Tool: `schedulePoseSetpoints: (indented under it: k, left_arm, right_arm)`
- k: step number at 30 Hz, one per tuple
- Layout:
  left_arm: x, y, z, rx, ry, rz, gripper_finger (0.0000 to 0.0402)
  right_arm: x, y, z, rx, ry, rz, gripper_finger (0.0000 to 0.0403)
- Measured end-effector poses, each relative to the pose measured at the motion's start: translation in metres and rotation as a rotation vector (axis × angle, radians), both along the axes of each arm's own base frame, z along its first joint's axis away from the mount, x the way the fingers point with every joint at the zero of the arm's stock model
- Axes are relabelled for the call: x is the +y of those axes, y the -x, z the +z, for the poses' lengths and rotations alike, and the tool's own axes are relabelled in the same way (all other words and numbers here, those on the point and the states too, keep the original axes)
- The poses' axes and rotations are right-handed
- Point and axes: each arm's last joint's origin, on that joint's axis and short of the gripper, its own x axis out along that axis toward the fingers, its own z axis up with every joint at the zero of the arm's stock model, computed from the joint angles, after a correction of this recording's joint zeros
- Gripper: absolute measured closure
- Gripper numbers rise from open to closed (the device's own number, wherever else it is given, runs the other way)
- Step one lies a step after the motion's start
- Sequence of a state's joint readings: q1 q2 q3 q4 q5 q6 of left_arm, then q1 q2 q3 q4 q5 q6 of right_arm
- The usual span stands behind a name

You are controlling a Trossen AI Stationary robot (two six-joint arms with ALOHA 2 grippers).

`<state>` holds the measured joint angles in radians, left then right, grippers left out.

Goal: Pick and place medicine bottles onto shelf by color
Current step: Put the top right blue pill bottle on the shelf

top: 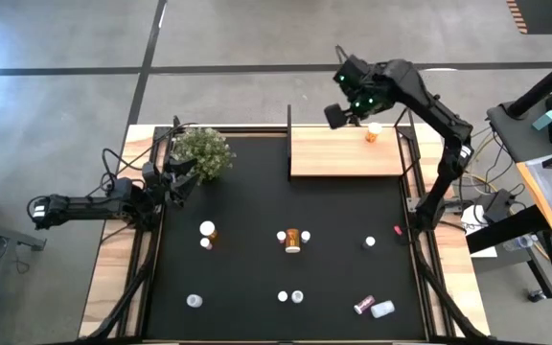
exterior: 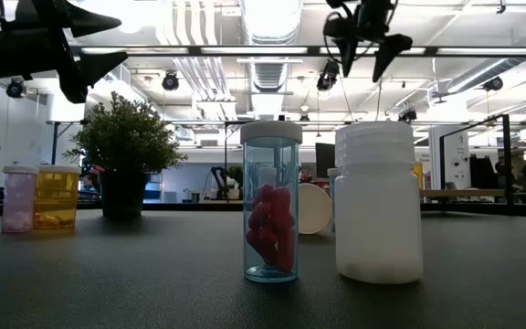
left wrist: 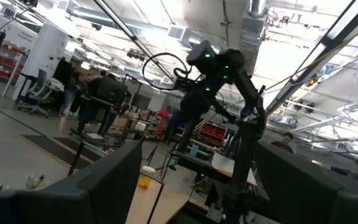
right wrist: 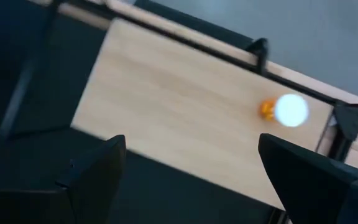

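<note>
Hovering right claw (top: pixel 341 113) wide above shelf (top: pixel 338 158) holding one orange bottle (top: pixel 374 132).

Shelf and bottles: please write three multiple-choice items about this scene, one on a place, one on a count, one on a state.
1. Where does the orange bottle stand on the shelf?
A. near the end on the right arm's side
B. in the middle
C. near the plant

2. How many bottles are on the shelf?
A. none
B. one
C. three

3. How are the right gripper fingers?
A. shut on a bottle
B. open, holding nothing
C. shut, empty

Answers: 1 A, the high view shows it at that end. 2 B, only the orange bottle is there. 3 B, the right wrist view shows the fingers wide apart.
</note>
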<state>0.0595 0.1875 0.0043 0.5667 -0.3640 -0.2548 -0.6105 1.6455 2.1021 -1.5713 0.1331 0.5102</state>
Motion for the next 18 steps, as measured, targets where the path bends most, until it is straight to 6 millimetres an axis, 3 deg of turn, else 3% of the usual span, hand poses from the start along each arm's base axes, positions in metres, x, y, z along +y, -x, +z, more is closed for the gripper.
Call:
schedulePoseSetpoints:
  k: [10, 18]
  left_arm:
    - [0.000, 0.000, 0.000, 0.000, 0.000, 0.000, 0.0107]
    - [0.000, 0.000, 0.000, 0.000, 0.000, 0.000, 0.0107]
  right_arm:
    - [0.073, -0.033, -0.001, -0.001, -0.009, 0.233, 0.0046]
    - [0.127, -0.050, -0.022, 0.001, -0.114, 0.106, 0.0046]
